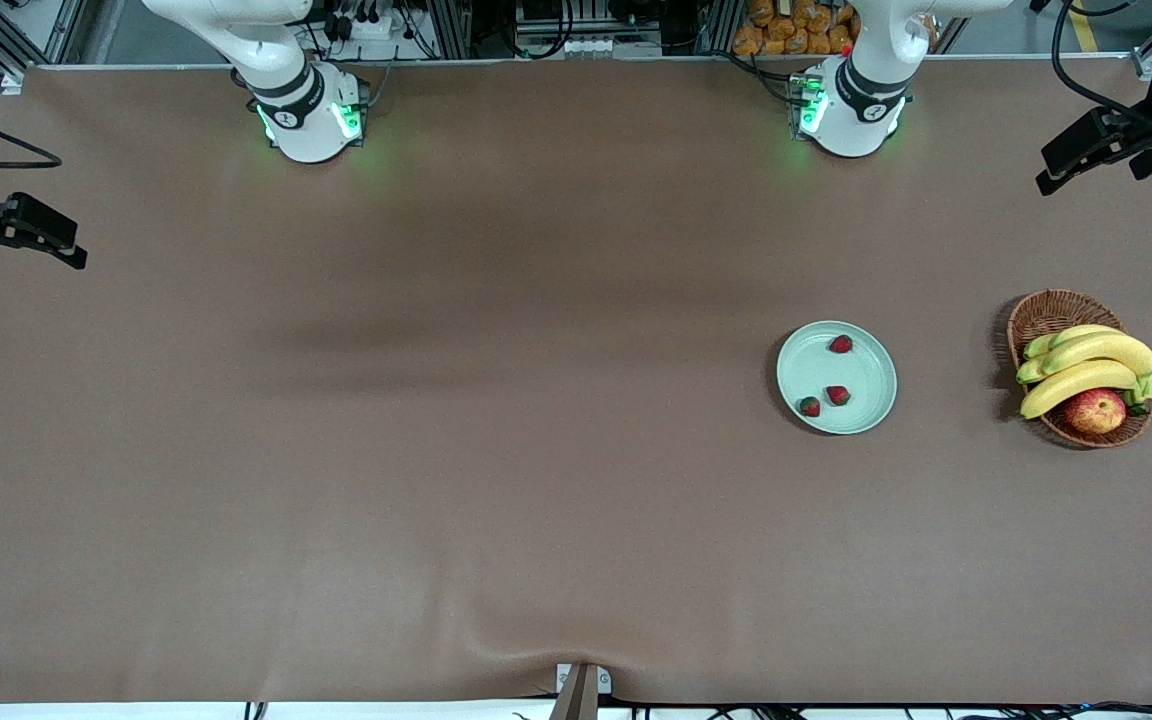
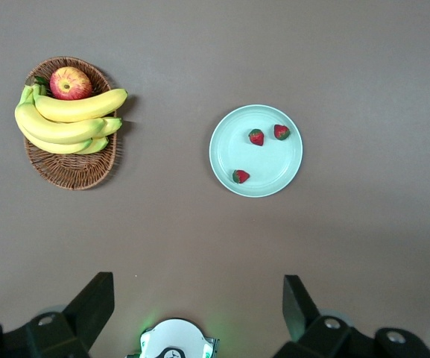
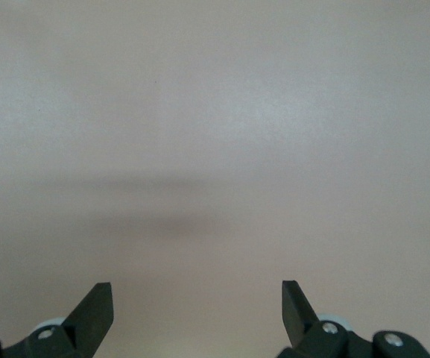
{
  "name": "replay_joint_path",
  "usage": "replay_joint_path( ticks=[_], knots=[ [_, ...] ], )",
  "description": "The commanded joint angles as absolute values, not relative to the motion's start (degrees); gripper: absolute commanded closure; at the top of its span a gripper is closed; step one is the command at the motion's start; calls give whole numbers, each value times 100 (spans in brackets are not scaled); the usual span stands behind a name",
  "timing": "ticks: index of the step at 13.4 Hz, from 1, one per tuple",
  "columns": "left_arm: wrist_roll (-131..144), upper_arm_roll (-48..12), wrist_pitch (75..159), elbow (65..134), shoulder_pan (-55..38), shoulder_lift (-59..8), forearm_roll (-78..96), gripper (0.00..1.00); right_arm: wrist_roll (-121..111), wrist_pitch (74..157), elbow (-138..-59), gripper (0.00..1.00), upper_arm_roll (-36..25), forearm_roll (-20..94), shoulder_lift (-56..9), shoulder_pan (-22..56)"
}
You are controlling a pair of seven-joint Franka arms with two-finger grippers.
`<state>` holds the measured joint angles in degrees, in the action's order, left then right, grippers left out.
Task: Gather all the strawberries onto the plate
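Observation:
The pale mint-green plate lies on the brown table toward the left arm's end. Three strawberries lie in it: one toward the robots, two nearer the front camera. The left wrist view shows the plate with all three berries. My left gripper is open and empty, high over the left arm's end of the table. My right gripper is open and empty, high over bare table at the right arm's end.
A brown wicker basket with bananas and a red-yellow apple stands beside the plate, closer to the left arm's end. The arm bases stand at the table's robot edge.

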<state>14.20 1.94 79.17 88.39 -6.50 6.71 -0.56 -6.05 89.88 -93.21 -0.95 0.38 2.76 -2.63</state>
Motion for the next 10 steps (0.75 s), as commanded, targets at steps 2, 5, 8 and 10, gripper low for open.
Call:
replay_joint_path(
  ticks=[2, 5, 8, 10],
  knots=[
    [1310, 211, 7884, 8842, -650, 756, -44, 0, -624, 8921, -9272, 0, -114, 35, 281, -237],
    [1310, 220, 7884, 8842, -650, 756, -44, 0, -624, 8921, -9272, 0, -114, 35, 272, -237],
    [1301, 220, 7849, 8842, -650, 756, -35, 0, -624, 8921, -9264, 0, -114, 35, 272, -237],
    [1301, 220, 7840, 8842, -650, 756, -44, 0, -624, 8921, -9264, 0, -114, 35, 272, -237]
  ],
)
